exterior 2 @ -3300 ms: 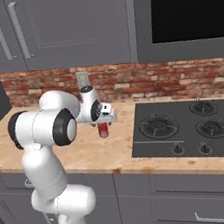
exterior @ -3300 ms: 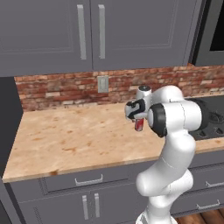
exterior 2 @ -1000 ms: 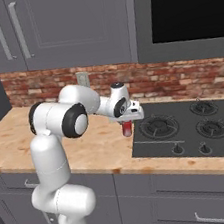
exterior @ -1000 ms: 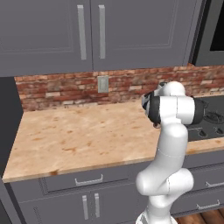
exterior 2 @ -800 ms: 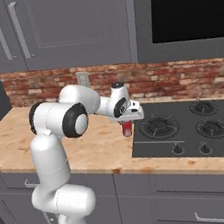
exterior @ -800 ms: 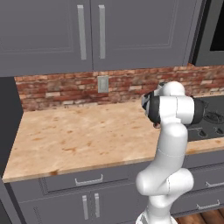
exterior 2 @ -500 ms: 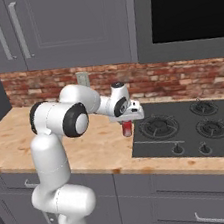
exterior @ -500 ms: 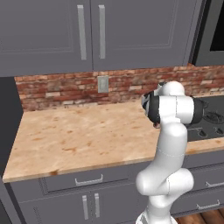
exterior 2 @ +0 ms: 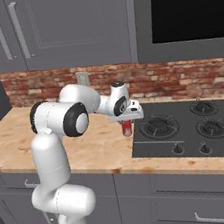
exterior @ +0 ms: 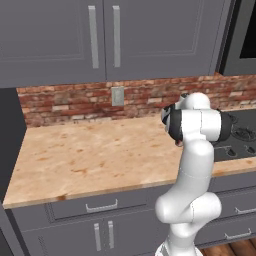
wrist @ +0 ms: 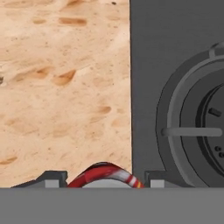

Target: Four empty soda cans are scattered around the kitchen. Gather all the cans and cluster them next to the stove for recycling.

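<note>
Holding: the gripper (exterior 2: 126,120) is clenched on one soda can (exterior 2: 127,127); the two dark tips stand on both sides of its red rim in the hand view.
Soda can: red, upright, hanging under the hand at the left edge of the stove (exterior 2: 187,131), low over the wooden counter (exterior 2: 93,147). If its bottom touches the counter, I cannot tell.
Writing: a pale mark goes across the can's top edge (wrist: 105,176) in the hand view, but no letters can be read. No brand is visible on any thing.
Hand view: shows the border line where counter meets the black cooktop, and one round burner (wrist: 192,131) at the right.
Right base view: shows the whole can under the hand, several burners and small knobs (exterior 2: 178,148) along the front.
Left base view: the arm hides the hand; only a small red spot shows beside it.
Far: brick wall (exterior: 75,102) with an outlet (exterior: 117,96), grey cabinets (exterior: 105,37) above.
</note>
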Motion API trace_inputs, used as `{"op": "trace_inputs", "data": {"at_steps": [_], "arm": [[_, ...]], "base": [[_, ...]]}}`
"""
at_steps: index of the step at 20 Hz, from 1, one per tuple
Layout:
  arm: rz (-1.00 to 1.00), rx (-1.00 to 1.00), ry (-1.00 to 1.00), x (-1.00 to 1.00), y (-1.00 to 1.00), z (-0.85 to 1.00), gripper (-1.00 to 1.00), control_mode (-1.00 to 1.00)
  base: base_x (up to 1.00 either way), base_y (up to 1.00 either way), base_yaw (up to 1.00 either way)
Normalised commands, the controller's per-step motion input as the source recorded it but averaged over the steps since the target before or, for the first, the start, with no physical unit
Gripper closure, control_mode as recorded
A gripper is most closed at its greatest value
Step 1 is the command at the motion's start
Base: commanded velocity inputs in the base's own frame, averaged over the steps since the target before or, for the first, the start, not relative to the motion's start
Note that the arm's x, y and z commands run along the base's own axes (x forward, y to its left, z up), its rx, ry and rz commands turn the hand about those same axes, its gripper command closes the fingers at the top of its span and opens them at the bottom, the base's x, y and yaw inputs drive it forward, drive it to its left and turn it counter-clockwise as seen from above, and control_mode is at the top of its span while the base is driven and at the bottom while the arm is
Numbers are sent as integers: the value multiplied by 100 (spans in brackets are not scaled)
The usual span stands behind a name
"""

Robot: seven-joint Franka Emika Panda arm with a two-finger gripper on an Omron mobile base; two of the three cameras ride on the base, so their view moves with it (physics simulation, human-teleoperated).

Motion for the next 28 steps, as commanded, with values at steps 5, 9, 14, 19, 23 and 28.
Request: {"op": "trace_inputs", "data": {"at_steps": [5, 9, 14, 19, 23, 28], "arm": [[0, 0, 0, 0, 0, -13, 100, -100], [0, 0, 0, -3, 0, 0, -100, -100], [0, 0, 0, -10, 0, 4, -100, -100], [0, 2, -1, -42, 0, 19, -100, -100], [0, 2, -3, -66, 0, 19, -100, -100], [0, 2, -2, -78, 0, 32, -100, -100]], "base": [[0, 0, 0], [0, 0, 0], [0, 0, 0], [0, 0, 0], [0, 0, 0], [0, 0, 0]]}}
